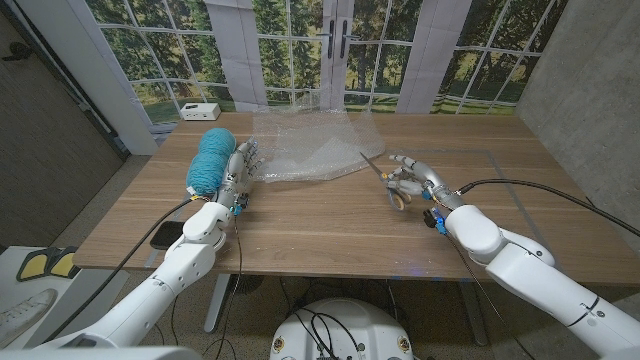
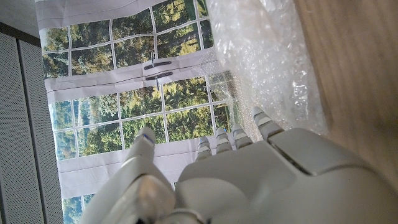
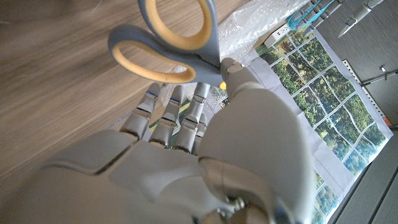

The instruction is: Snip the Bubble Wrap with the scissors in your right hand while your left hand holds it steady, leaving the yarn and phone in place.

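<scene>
**Scissors held at wrap's right edge; cut not begun**

Head view: Bubble wrap (image 1: 305,140) lies mid-table, far side. Right hand (image 1: 412,185) grips scissors (image 1: 385,175), just right of the sheet; long axis runs from hand up-left, tips toward wrap edge. Left hand (image 1: 240,165) at wrap's left edge, fingers apart; hold can't be confirmed. Teal yarn (image 1: 210,160) beside it; phone (image 1: 167,235) near edge.

L wrist: fingers (image 2: 264,127) reach to wrap (image 2: 267,56).

R wrist: scissor handles (image 3: 168,40) held against fingers.
</scene>
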